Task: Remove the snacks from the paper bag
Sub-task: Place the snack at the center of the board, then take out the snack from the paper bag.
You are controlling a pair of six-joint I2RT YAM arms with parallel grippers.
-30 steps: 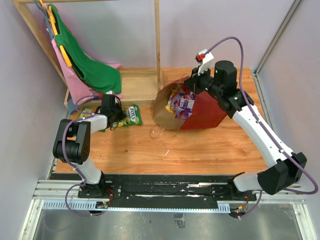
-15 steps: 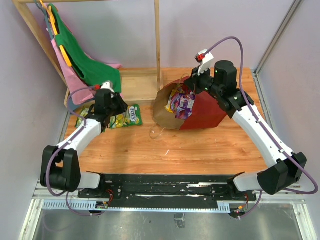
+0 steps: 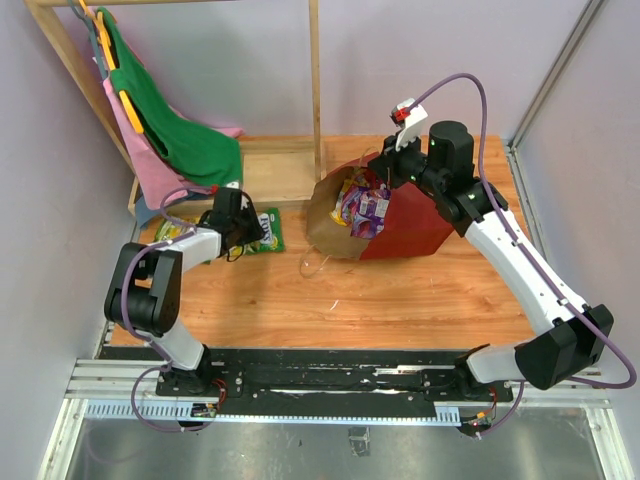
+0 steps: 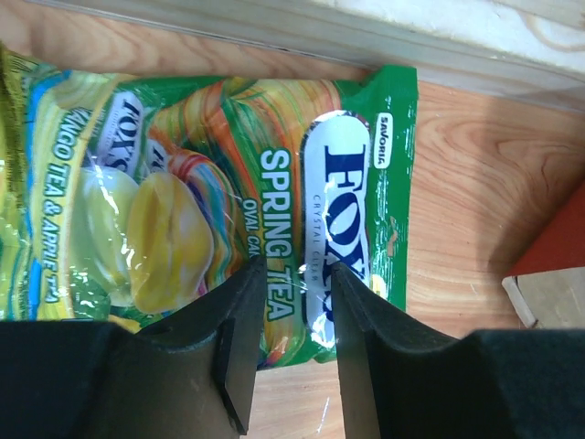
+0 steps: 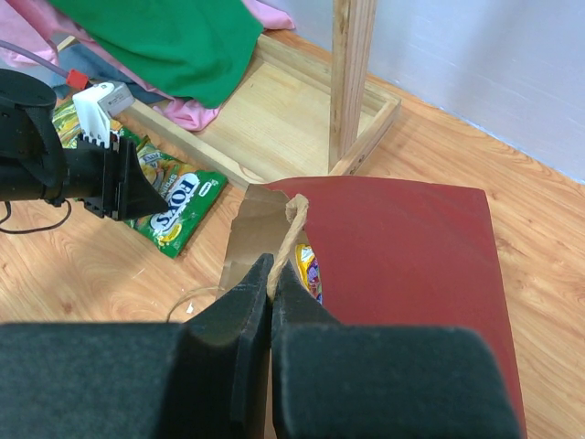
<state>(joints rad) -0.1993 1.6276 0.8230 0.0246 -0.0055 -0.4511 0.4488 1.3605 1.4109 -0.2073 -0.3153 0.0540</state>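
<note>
Observation: on the wooden surface [image 3: 400, 300], toward the left arm's side, two snack packets lie flat and out of the bag. One is a green Fox's Spring Tea packet [image 4: 347, 183]. A yellow-green packet [image 4: 110, 219] lies just beside it, their edges appearing to overlap.

Left gripper [image 4: 292, 274]: poised over the Spring Tea packet, jaws partly apart, nothing between them.

Further back: the paper bag [image 3: 420, 225], dark red outside and brown kraft inside, lies tipped with its mouth toward the left arm. A purple packet [image 3: 368, 212] and other bright packets show in the mouth. How many lie deeper cannot be seen.

Right gripper [image 5: 272, 274]: jaws fully closed on the tan loop handle [image 5: 291, 229] at the rim of the bag, apparently steadying the mouth.

Beyond: a wooden rack base [image 5: 274, 119] and a green cloth [image 3: 190, 140].

Assessment of handling: the packets appear light, with glossy film that looks slippery and crinkly, and loose candies that would shift. Recommended hold is a pinch on a sealed edge or corner, not across the full belly. The bag looks light and only moderately stiff, so it may slide or fold when a packet is drawn out. The thin handle looks liable to tear under a hard pull.
</note>
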